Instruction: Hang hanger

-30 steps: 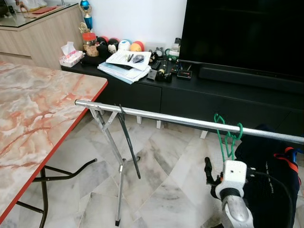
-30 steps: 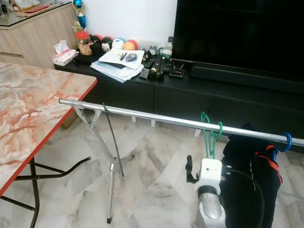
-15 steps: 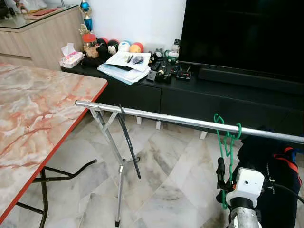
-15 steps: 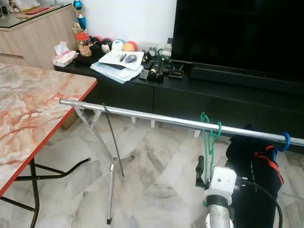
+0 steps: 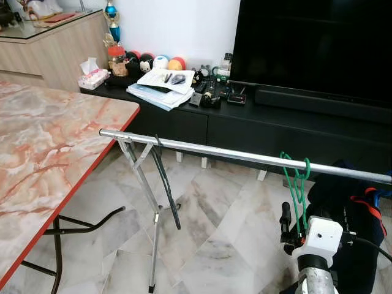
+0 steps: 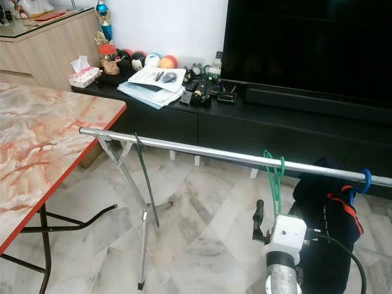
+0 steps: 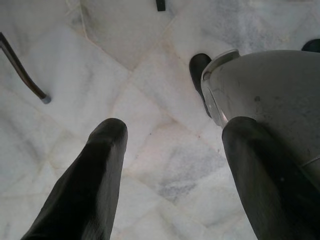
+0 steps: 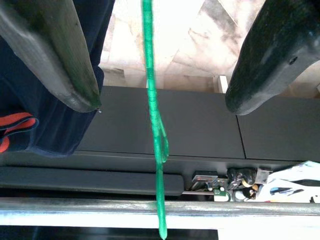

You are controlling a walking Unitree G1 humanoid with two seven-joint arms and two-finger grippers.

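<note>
A green hanger hangs by its hook on the silver rail of a drying rack, edge-on to my head camera. My right gripper is just below the rail, pointing forward, and it is open. In the right wrist view the green hanger runs up between the two black fingers without touching either, and reaches the rail. My left gripper hangs idle and open over the marble floor.
A dark garment hangs on a blue hanger right of the green one. The rack's folding legs stand on the floor. A marble-patterned table is at the left. A black TV cabinet with clutter stands behind.
My right gripper has moved right and higher, coming under the green hanger. The hanger has swung from partly broadside to edge-on.
</note>
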